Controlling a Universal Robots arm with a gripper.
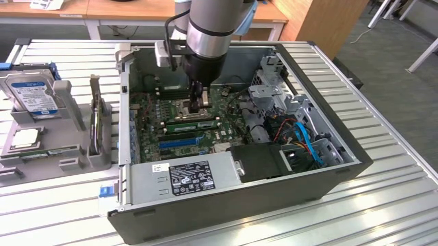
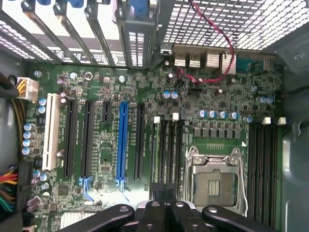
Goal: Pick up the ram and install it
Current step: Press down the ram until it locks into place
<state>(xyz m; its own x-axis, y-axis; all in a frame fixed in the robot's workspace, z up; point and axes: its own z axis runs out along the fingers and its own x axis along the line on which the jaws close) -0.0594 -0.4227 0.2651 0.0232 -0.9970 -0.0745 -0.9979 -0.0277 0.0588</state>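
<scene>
The arm reaches down into the open computer case (image 1: 329, 154), and its gripper (image 1: 200, 102) hangs low over the motherboard (image 1: 184, 128), beside the CPU socket (image 1: 183, 105). The fingers are drawn fully together. In the exterior view a green ram (image 1: 190, 124) stick lies lengthwise just below the gripper's tip, set along the black slots (image 1: 184, 119) next to the socket; it appears to sit in a slot rather than in the fingers, though the arm hides where tip and stick meet, so contact cannot be judged. In the wrist view the fingers (image 2: 166, 217) are pressed together above the memory slots (image 2: 169, 145) that run beside the CPU socket (image 2: 215, 176), with the blue expansion slot (image 2: 120, 140) further off. To the exterior view's left, outside the case, a grey holder (image 1: 65, 154) carries a blue-labelled hard drive (image 1: 31, 92), a CPU chip (image 1: 24, 137) and 1 more upright green board (image 1: 98, 120).
</scene>
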